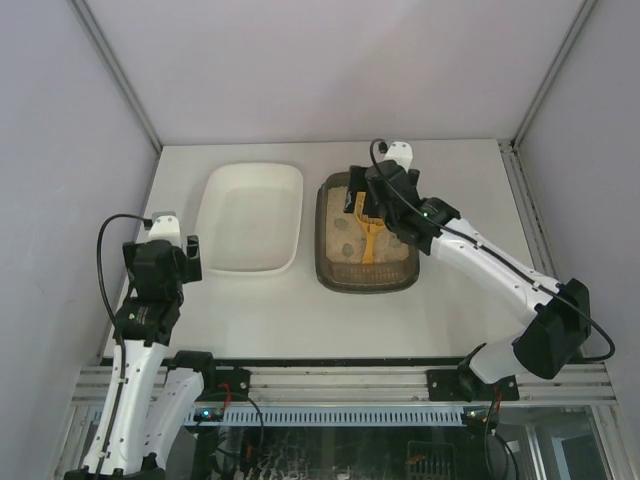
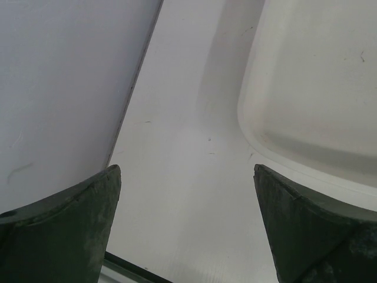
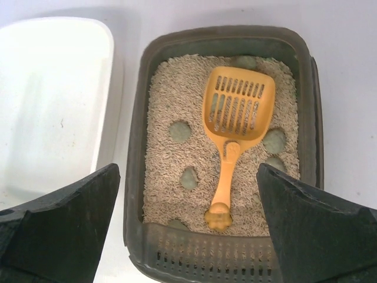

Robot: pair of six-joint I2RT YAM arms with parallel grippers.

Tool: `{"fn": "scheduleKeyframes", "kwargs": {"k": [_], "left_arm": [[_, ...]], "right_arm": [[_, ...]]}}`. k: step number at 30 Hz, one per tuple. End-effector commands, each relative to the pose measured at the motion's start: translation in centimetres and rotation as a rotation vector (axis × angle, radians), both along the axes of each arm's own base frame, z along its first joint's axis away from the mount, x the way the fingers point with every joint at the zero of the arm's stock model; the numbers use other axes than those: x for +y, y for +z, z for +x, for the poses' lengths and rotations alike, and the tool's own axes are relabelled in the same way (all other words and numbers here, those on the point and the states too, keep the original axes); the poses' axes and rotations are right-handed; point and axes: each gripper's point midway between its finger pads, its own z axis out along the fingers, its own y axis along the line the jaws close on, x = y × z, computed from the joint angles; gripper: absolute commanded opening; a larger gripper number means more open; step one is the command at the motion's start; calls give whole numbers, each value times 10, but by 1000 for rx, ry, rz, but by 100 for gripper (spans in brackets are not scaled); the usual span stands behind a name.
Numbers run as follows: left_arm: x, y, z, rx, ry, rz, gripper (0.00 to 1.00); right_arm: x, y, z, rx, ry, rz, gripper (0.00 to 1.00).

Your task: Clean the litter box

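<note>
Right now the right gripper point(image 1: 372, 195) point(image 3: 187, 174) is hovering over the litter box point(image 1: 365, 285) point(image 3: 136, 118), which is sitting right of centre toward the far edge of the counter, just beside the white tray point(image 1: 297, 220) point(image 3: 53, 88). Its fingers are standing spread wide, gripping nothing. An orange scoop point(image 1: 368, 240) point(image 3: 235, 118) is lying on the sandy litter among grey-green clumps point(image 3: 180, 131). Picking up that scoop is probably the step in hand. The right gripper should be coming down on the narrow handle, not the slotted head, and closing squarely across it so the scoop is not twisting. The left gripper point(image 1: 188, 258) point(image 2: 187, 177) is waiting near the counter's left edge, jaws likewise apart.
</note>
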Motion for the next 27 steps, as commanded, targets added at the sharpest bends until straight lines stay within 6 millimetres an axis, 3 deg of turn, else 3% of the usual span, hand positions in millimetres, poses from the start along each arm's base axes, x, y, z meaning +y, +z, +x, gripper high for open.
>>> {"fn": "scheduleKeyframes", "kwargs": {"k": [1, 8, 12, 19, 23, 27], "left_arm": [[0, 4, 3, -39, 7, -1, 97], [-2, 6, 2, -50, -6, -2, 98], [-3, 6, 1, -55, -8, -3, 98], [-14, 11, 10, -66, -94, 13, 100], [-29, 31, 32, -77, -207, 41, 100], [-37, 52, 55, -65, -236, 28, 100]], "right_arm": [[9, 28, 7, -111, 25, -73, 100], [34, 13, -1, -36, 180, -22, 100], [24, -7, 2, 21, 130, -51, 99], [2, -64, 11, 260, 28, 43, 58], [-1, -90, 14, 355, 11, 59, 54], [-5, -113, 7, 453, -8, 60, 59]]}}
